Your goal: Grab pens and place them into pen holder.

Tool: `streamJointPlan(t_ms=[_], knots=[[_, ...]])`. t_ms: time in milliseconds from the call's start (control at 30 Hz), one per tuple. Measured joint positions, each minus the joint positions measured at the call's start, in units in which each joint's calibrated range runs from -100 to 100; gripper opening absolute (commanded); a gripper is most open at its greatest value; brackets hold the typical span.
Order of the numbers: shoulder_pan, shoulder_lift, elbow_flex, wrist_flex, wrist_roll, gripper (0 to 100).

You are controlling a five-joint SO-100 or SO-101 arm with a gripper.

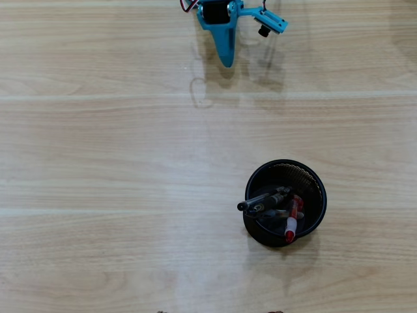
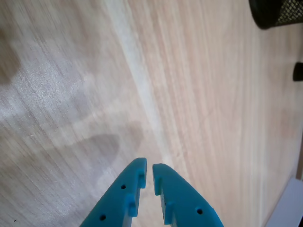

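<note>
Overhead view: the pens (image 1: 277, 207) stand bundled inside the round black wire-mesh pen holder (image 1: 318, 189) on the pale wood-grain table (image 1: 104, 169), the red-tipped pen (image 1: 291, 229) leaning against its near rim. My blue plastic claw (image 1: 226, 60) hangs at the top edge, well apart from the holder. Wrist view: my claw (image 2: 149, 171) is nearly closed, tips a sliver apart, holding nothing.

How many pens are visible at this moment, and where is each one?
3 that I can tell apart, all inside the pen holder: a red-and-translucent pen at the lower right, a black-and-grey pen poking over the left rim, and a dark pen between them. More may be hidden underneath.
</note>
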Motion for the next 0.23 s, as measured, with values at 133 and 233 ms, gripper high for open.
streamJointPlan(t_ms=[133,233], knots=[[0.0,0.0,0.0,-0.2,0.0,3],[0.0,0.0,0.0,-0.2,0.0,3]])
